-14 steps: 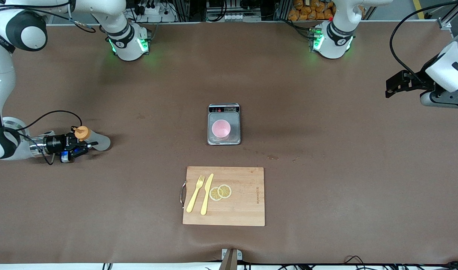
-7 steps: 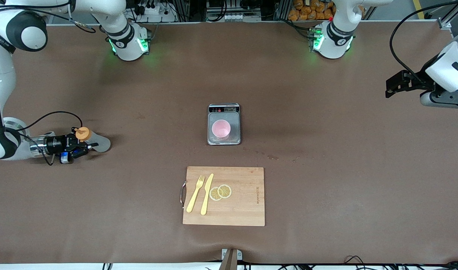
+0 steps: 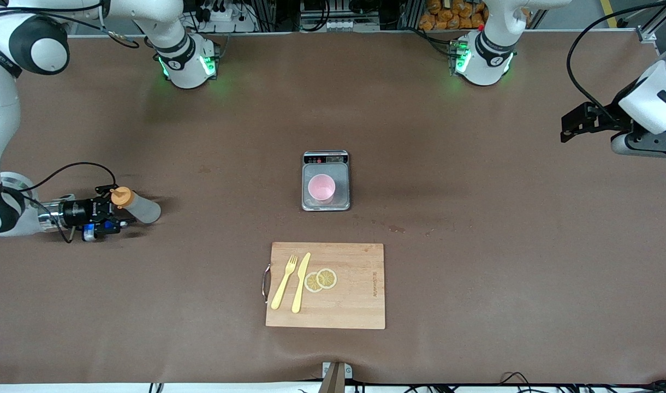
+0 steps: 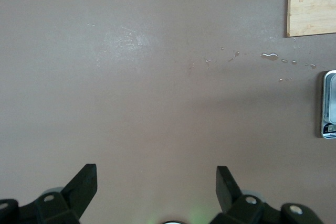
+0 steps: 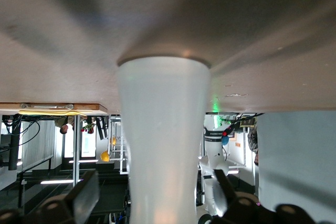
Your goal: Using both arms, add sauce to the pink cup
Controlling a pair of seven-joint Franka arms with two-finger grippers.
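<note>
I am keeping my right gripper (image 3: pixel 116 214) low at the right arm's end of the table, its fingers (image 5: pixel 84 196) standing apart on either side of the sauce (image 3: pixel 135 204) without pressing it, and the bottle is standing on the table (image 3: pixel 475 229). My left gripper (image 4: pixel 156 184) is waiting over the left arm's end, its fingers spread wide with nothing between them. The pink cup (image 3: pixel 321 188) is sitting on the scale (image 3: pixel 326 180) mid-table, farther from the front camera than the cutting board (image 3: pixel 355 305).

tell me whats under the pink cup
The pink cup stands on a small silver scale at the table's middle. The platform beneath the cup's base is covered, and nothing shows inside the cup.
</note>
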